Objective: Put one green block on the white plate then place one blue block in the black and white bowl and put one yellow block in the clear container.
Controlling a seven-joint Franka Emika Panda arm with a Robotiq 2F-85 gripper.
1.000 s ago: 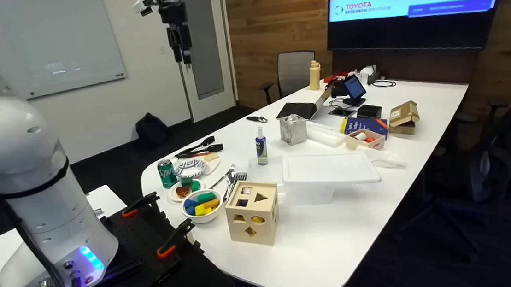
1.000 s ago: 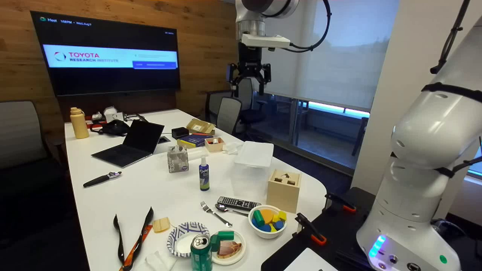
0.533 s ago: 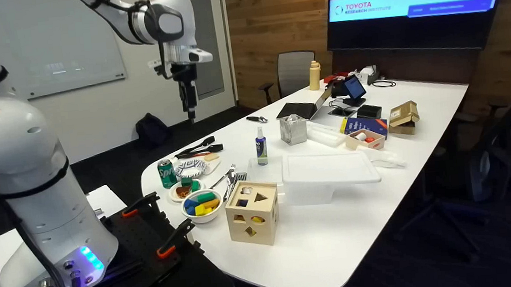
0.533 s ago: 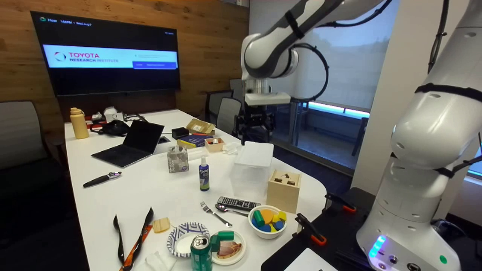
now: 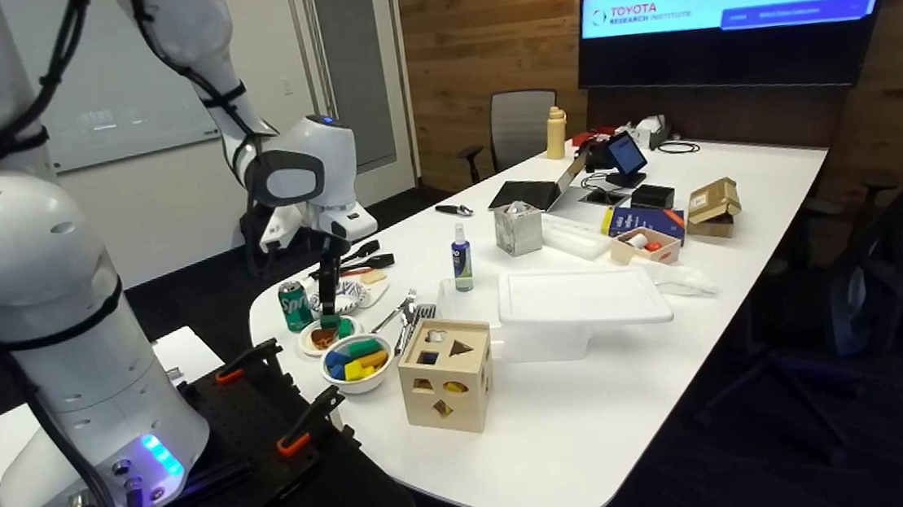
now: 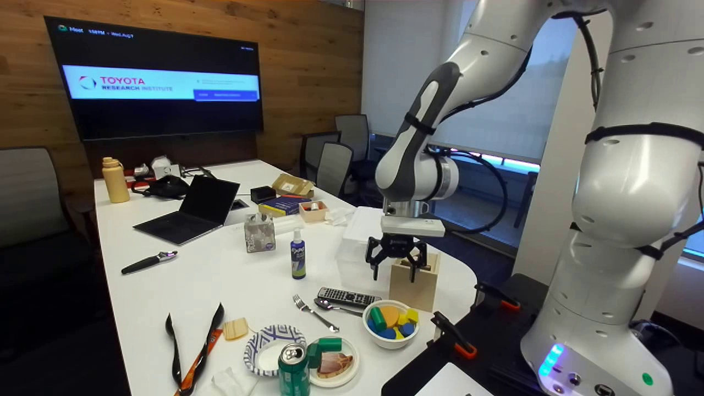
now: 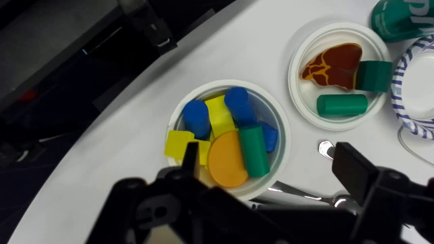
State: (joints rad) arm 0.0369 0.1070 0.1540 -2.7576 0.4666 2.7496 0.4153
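One bent arm — tool pointing down, fingers apart.

- Bright tabletop, nearly black floor in an exterior view.
- Pale light through the blind at right.
- Screen glowing, partly blurred.
- Wrist view: gripper dark and unfocused, spoon glinting, soft shadow by the white plate.

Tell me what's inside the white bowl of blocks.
Inside the white bowl: blue blocks, yellow blocks, a green cylinder and an orange disc. Whatever lies beneath these pieces is covered.
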